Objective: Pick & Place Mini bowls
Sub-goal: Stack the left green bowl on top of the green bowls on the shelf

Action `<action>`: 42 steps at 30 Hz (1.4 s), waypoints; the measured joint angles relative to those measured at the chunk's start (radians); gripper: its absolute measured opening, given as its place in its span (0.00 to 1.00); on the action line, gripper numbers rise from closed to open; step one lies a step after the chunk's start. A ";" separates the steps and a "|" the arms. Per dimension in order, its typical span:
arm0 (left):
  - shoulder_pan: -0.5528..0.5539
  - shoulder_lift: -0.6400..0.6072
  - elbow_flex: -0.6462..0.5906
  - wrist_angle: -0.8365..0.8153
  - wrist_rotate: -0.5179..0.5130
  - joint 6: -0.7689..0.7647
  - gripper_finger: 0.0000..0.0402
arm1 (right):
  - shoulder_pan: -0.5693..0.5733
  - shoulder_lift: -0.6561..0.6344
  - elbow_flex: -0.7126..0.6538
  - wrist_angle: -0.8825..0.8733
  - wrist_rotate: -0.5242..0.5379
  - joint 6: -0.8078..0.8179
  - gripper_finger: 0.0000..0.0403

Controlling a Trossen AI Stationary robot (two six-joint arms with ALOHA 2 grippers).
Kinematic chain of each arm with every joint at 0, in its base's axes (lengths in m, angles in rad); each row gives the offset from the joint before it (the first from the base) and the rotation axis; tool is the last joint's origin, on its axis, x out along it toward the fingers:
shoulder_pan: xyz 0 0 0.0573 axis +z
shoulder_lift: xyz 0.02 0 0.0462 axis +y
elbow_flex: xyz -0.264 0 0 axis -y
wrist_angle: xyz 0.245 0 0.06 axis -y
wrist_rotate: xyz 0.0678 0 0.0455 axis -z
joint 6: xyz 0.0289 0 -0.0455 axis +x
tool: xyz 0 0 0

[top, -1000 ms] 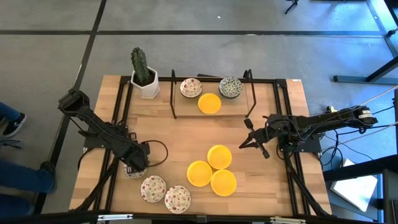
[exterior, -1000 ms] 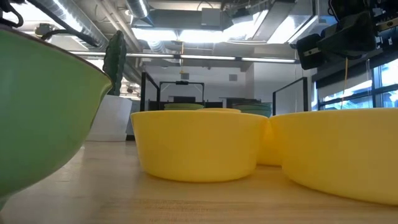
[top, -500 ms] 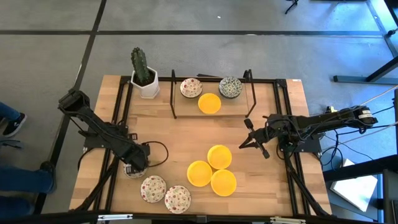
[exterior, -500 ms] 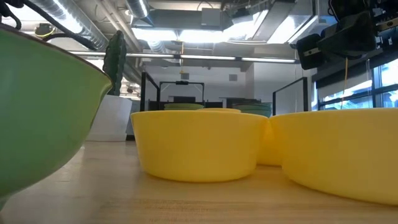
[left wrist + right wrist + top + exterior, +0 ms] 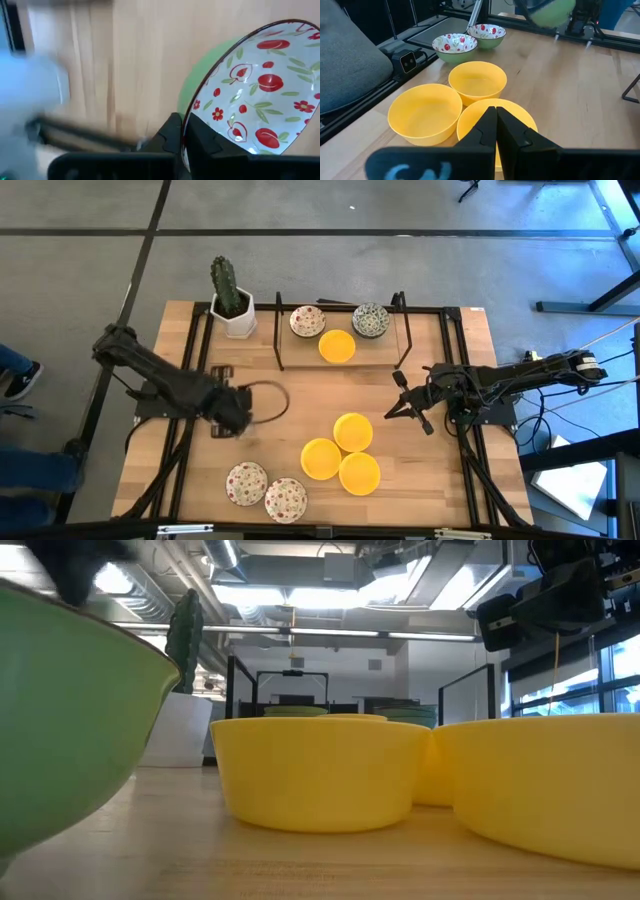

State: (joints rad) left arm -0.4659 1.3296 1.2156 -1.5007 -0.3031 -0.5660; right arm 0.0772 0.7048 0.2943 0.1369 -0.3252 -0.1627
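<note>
My left gripper [image 5: 238, 424] is shut on a mini bowl [image 5: 250, 95], white with red fruit inside and green outside, and holds it above the table's left half. That bowl shows as a green blur [image 5: 550, 11] in the right wrist view. Two more patterned mini bowls [image 5: 246, 482] [image 5: 285, 500] sit on their bases near the front edge. Three yellow mini bowls [image 5: 352, 432] [image 5: 321, 459] [image 5: 359, 473] stand clustered right of them. My right gripper [image 5: 392, 414] waits shut, above the table and right of the yellow cluster. My left gripper pinches the bowl's rim [image 5: 186, 120], one finger [image 5: 170, 132] on the green outside and the other [image 5: 202, 137] on the patterned inside. The fingers come from above, pointing steeply down. The bowl hangs tilted, clear of the table.
At the far edge a black frame [image 5: 278, 335] encloses two patterned bowls [image 5: 307, 321] [image 5: 370, 320] and a yellow one [image 5: 337, 346]. A white pot with a cactus [image 5: 230, 300] stands at the far left. Black rails [image 5: 190, 360] run along both table sides. Bare wood lies mid-table.
My left gripper has risen from the table's near left, moving toward the far edge and the right. The patterned bowl that stood under it has come up with it, lifted clear and tilted. The other bowls have kept their places.
</note>
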 joint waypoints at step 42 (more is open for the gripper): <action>1.099 0.807 1.037 0.163 0.257 1.057 0.01 | 0.000 0.000 0.000 -0.008 0.000 -0.029 0.05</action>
State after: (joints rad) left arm 0.6327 2.1365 2.2528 -1.3379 -0.0457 0.4908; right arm 0.0772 0.7044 0.2943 0.1291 -0.3255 -0.1917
